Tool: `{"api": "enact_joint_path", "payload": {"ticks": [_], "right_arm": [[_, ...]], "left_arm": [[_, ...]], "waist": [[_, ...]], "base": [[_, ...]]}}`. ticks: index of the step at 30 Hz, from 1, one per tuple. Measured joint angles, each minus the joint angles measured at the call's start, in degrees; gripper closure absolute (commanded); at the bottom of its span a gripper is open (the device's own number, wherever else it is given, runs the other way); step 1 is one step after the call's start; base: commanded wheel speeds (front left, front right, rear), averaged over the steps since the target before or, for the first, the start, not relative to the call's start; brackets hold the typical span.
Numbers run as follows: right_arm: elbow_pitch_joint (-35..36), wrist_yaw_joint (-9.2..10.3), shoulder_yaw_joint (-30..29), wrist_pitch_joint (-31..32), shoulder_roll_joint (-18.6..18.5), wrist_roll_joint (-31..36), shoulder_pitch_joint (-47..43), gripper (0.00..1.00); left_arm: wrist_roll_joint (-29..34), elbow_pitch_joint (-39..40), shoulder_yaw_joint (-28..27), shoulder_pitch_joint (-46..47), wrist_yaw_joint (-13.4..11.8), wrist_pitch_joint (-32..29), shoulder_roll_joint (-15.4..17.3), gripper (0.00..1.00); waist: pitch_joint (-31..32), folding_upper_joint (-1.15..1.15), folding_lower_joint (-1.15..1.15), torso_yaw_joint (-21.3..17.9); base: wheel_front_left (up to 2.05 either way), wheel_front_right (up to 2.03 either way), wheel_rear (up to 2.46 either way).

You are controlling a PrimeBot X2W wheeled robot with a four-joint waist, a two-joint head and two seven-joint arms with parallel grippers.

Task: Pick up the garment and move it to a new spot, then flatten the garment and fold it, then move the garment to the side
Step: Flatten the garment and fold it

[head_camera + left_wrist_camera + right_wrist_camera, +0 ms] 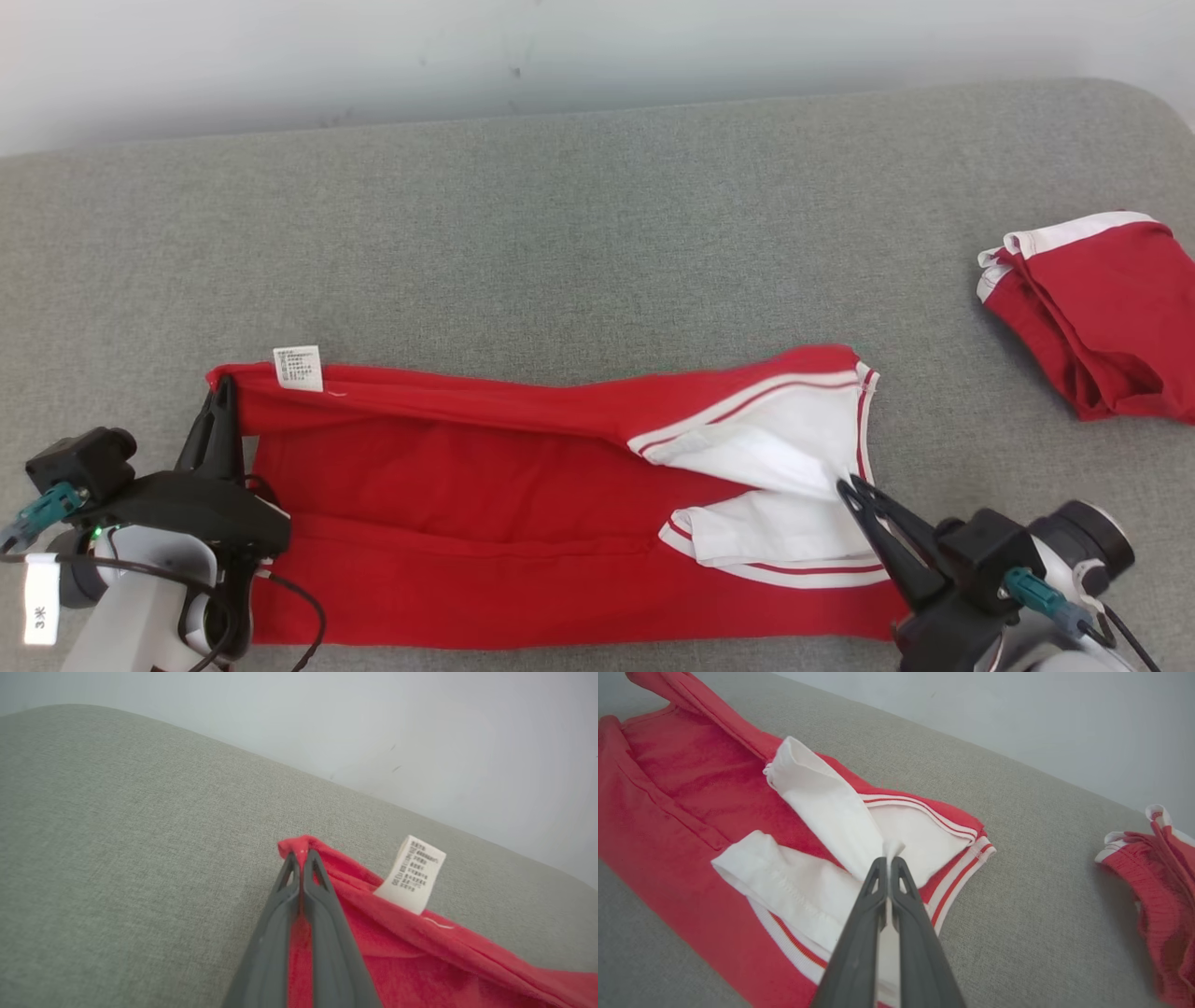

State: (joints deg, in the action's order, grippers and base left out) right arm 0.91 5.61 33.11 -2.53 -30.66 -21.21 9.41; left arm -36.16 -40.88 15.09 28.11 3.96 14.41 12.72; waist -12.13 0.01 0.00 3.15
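**Desk:** What do you have at the left edge?

**Caption:** Your left end effector (221, 385), at the lower left of the head view, is clenched on the far left corner of the red garment (448, 485). Its two dark fingers (275, 933) are pressed together, and a tuft of red cloth pokes out past their tips. Just beside that corner, a white care label (298, 368) stands up from the folded edge.

**Desk:** And the garment itself?

**Caption:** It lies stretched across the near half of the grey fabric-covered counter (597, 233), long side running left to right, with its far edge folded over into a ridge. Toward its right end, white sleeve panels (766, 448) with thin red stripes lie crumpled on top of the red.

**Desk:** The right side?

**Caption:** Your right end effector (845, 485), at the lower right, is closed on a pinch of that white cloth. The right wrist view shows the fabric drawn up into a small peak between its tips. Well apart from it, by the counter's right edge, a second red garment (1102, 308) with white trim sits in a folded heap. A pale wall (560, 47) runs behind the counter.
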Motion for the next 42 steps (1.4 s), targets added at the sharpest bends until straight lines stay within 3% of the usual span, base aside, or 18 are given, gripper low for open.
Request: {"api": "enact_joint_path", "payload": {"ticks": [37,38,39,40,42], "right_arm": [[5.68,1.41,-4.11,7.11,-2.13,-0.88,-5.98,1.0],[5.72,1.44,-4.19,7.15,-2.13,-0.88,-6.04,1.0],[5.76,1.44,-4.17,7.49,-2.16,-0.87,-6.09,1.0],[5.79,1.44,-4.16,7.69,-2.2,-0.87,-6.19,1.0],[5.88,1.44,-4.17,8.1,-2.22,-0.87,-6.42,1.0]], "left_arm": [[3.7,4.61,-2.15,-10.86,-0.96,0.0,-1.29,0.99],[3.96,4.61,-2.05,-10.99,-0.93,0.0,-1.29,0.69],[3.97,4.61,-1.86,-11.13,-0.9,0.0,-1.31,0.72],[3.97,4.61,-1.74,-11.24,-0.91,0.0,-1.36,0.96],[3.98,4.58,-1.71,-11.43,-0.91,0.01,-1.36,1.0]], "waist": [[1.38,-0.01,0.0,0.0],[1.4,0.0,0.0,0.01],[1.42,0.0,0.0,0.02],[1.43,0.0,0.0,0.03],[1.47,0.0,0.0,0.04]], "base": [[0.0,0.0,0.0],[0.0,0.0,0.0],[0.0,0.0,0.0],[0.0,0.0,0.0],[0.0,0.0,0.0]]}}
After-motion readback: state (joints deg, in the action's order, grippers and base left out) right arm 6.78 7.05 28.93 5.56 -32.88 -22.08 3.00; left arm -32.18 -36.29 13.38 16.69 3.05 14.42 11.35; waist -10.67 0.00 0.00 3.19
